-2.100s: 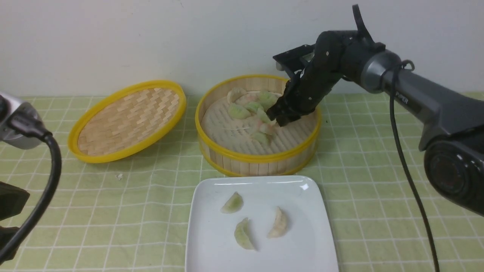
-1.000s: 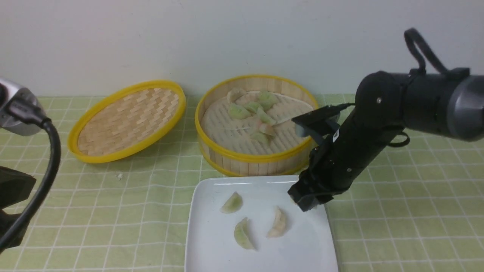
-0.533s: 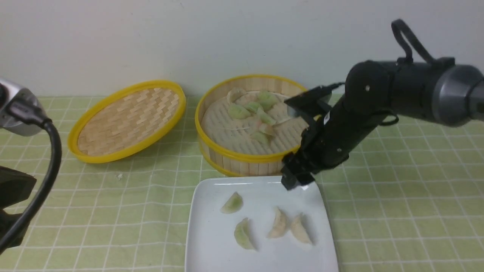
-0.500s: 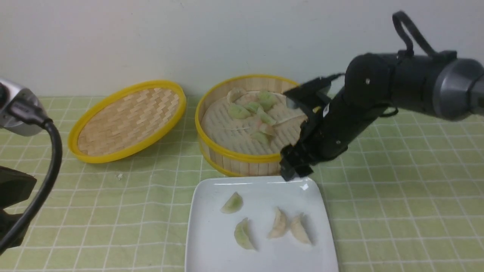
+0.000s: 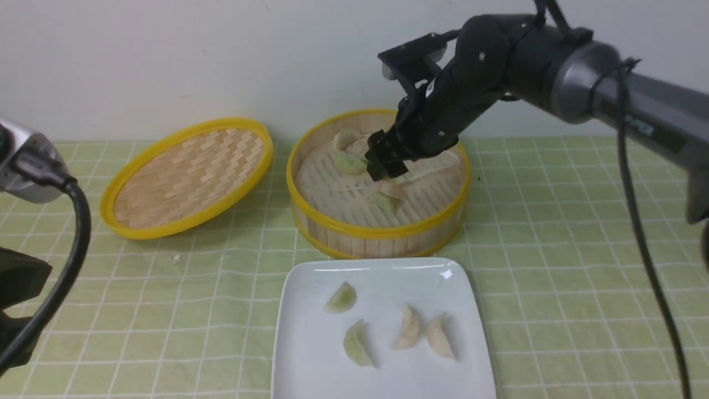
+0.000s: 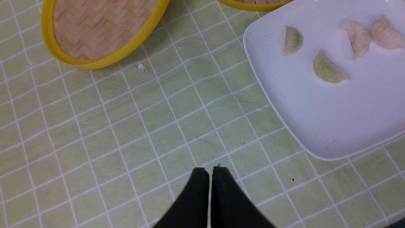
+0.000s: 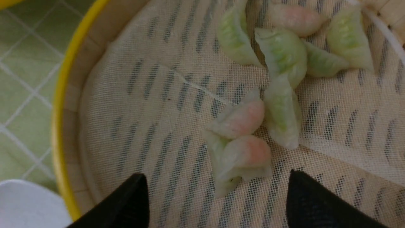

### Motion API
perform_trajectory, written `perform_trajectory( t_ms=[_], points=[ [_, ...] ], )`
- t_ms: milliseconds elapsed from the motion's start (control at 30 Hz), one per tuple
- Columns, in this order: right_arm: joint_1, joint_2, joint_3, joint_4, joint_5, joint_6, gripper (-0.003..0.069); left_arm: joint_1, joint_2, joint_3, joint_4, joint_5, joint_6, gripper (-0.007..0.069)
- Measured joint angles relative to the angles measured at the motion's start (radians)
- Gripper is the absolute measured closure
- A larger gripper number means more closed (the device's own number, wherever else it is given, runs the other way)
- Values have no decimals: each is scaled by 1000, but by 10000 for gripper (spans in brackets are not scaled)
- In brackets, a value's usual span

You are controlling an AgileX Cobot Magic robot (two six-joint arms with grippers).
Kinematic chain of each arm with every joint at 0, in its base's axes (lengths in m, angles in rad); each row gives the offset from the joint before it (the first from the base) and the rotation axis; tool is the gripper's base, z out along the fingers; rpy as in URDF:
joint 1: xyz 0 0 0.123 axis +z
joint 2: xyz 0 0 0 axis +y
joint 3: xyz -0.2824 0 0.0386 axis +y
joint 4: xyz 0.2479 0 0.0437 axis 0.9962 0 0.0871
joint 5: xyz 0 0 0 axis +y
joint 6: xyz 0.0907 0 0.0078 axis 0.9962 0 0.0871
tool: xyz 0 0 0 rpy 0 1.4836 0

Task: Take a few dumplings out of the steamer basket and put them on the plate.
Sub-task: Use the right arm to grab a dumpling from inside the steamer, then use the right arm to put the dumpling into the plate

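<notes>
The steamer basket [image 5: 376, 235] stands at the back centre with several green and pinkish dumplings [image 5: 348, 162] on its white liner. My right gripper [image 5: 383, 166] hangs open and empty just above them. In the right wrist view its fingertips [image 7: 139, 186] straddle a pinkish dumpling [image 7: 250, 155] without touching it, and a green dumpling [image 7: 281, 110] lies beside it. The white plate [image 5: 382, 377] in front holds several dumplings, two green [image 5: 340, 298] and two cream [image 5: 440, 337]. My left gripper [image 6: 209, 169] is shut and empty over the cloth, left of the plate [image 6: 332, 126].
The woven yellow-rimmed lid [image 5: 188, 174] lies tilted to the left of the basket. A small white crumb [image 5: 175, 258] sits on the green checked cloth. A wall runs close behind the basket. My left arm's cable [image 5: 66, 266] hangs at the left edge.
My right gripper opened and left a cream dumpling on the plate's right side. It then rose and moved back over the basket. The left arm has not moved.
</notes>
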Motion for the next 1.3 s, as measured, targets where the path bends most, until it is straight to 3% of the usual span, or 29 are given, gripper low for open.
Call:
perform_trajectory(
  t_ms=[267, 433, 467, 500, 567, 667, 1133, 1300],
  points=[
    [-14, 130, -32, 10, -67, 35, 144, 0, 0, 0, 1, 14, 0, 631],
    [-14, 139, -33, 33, -83, 42, 319, 0, 0, 0, 1, 19, 0, 631],
    [-14, 139, -34, 39, -87, 43, 407, 0, 0, 0, 1, 19, 0, 631],
    [-14, 139, -35, 39, -86, 47, 444, 0, 0, 0, 1, 19, 0, 631],
    [-15, 137, -36, 39, -84, 47, 445, 0, 0, 0, 1, 19, 0, 631],
    [-18, 117, -36, 39, -61, 49, 511, 0, 0, 0, 1, 19, 0, 631],
    [-43, -126, -36, 51, 255, 44, 510, 0, 0, 0, 1, 18, 0, 631],
    [-43, -198, -13, 97, 296, 35, 510, 0, 0, 0, 1, 12, 0, 631]
  ],
)
